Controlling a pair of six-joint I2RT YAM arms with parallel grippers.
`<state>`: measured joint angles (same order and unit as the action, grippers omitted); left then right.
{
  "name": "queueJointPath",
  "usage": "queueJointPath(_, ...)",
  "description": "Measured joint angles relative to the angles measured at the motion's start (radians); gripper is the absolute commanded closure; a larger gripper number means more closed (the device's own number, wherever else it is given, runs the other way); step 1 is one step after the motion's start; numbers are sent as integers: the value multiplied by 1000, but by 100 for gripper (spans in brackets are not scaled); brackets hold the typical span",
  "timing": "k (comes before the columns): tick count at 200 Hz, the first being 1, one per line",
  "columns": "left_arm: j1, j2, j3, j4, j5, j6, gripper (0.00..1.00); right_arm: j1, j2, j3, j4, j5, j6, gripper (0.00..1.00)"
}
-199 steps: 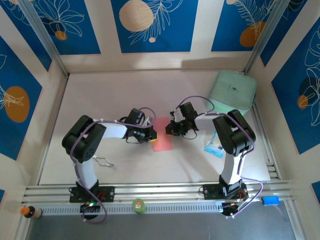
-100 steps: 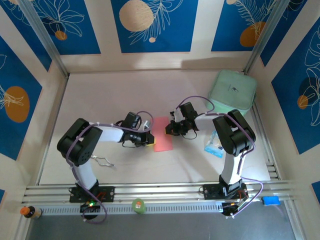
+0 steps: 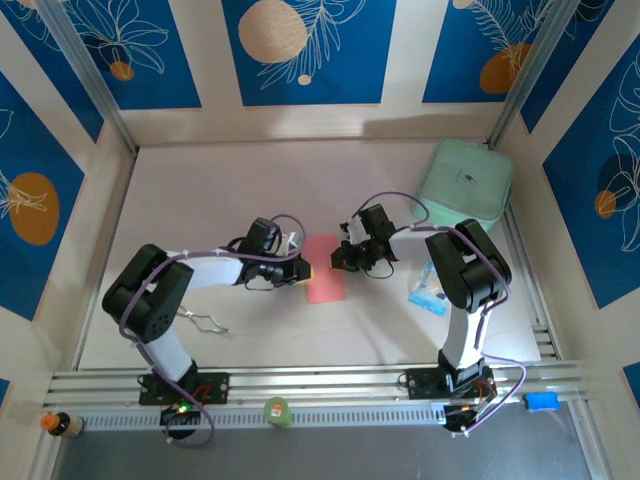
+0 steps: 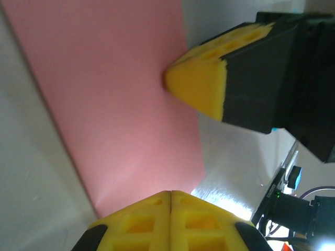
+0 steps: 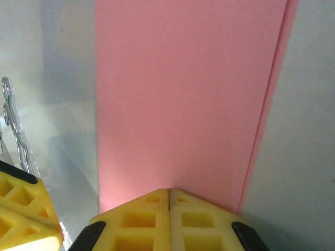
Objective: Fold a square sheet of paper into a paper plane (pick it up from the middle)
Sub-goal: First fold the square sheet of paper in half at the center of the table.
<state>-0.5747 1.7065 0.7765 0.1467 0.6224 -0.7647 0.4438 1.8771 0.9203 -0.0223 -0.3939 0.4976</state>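
Pink paper lies in the middle of the pale worktop [image 3: 230, 190] in the view from above: the sheet of paper [image 3: 326, 270] is folded to a narrow rectangle. The left fingers [image 3: 304, 271] are at its left long edge and the right fingers [image 3: 343, 261] are at its right long edge, about halfway along. From this height I cannot tell how the fingers stand. A mint-green case [image 3: 465, 183] sits in the far right corner, and a small blue-and-white packet [image 3: 428, 290] lies near the right arm. A bent wire [image 3: 205, 322] lies near the left arm.

From the left wrist, the sheet of paper [image 4: 115, 104] lies flat on the worktop. The yellow left fingers [image 4: 146, 219] are pressed together with no gap, their tip just at the paper's border. The yellow tip of the right fingers [image 4: 201, 91] touches the opposite edge.

From the right wrist, the right fingers [image 5: 141, 219] are also closed, pad against pad, with the tip over the edge of the sheet of paper [image 5: 183, 94]. A second layer shows as a thin strip along one long side. The left fingers [image 5: 21, 209] appear in the corner, beside the bent wire [image 5: 9, 117].
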Motion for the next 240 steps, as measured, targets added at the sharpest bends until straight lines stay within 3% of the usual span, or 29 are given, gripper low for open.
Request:
queueJointPath(57, -36, 93, 17, 32, 42, -19, 95, 0, 0, 0, 0, 0, 0, 100)
queueJointPath(130, -45, 82, -38, 16, 57, 45, 95, 0, 0, 0, 0, 0, 0, 100)
queueJointPath(240, -98, -29, -11, -267, -38, 237, 95, 0, 0, 0, 0, 0, 0, 100)
